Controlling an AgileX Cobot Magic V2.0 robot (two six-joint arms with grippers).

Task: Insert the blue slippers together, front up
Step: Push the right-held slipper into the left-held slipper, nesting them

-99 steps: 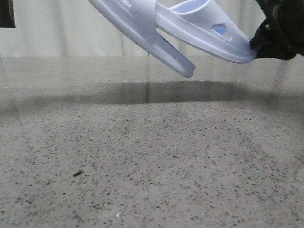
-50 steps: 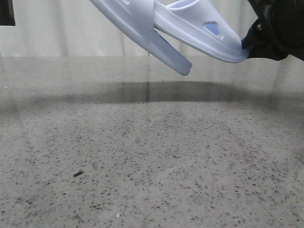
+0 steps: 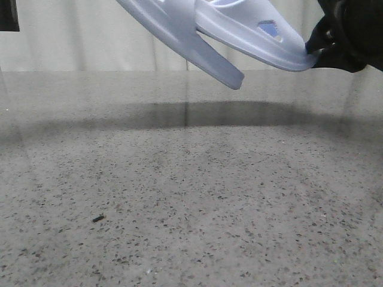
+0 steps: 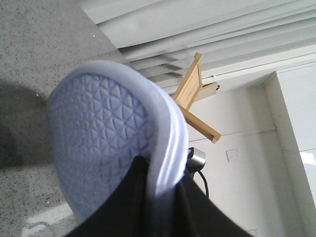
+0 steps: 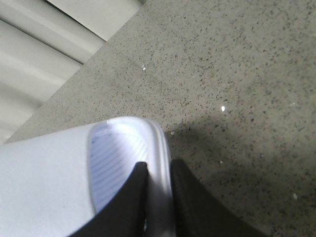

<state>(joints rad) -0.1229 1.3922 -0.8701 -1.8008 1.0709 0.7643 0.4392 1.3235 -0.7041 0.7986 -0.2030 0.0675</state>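
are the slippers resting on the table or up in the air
In the air: both slippers hang above the table, casting a shadow, with the right hand gripping one's end.

Soft even daylight; broad dim shadow on table (image 3: 197, 113) beneath right gripper (image 3: 320, 51); wrist views soft-focused near fingers (image 5: 133, 197); no glare
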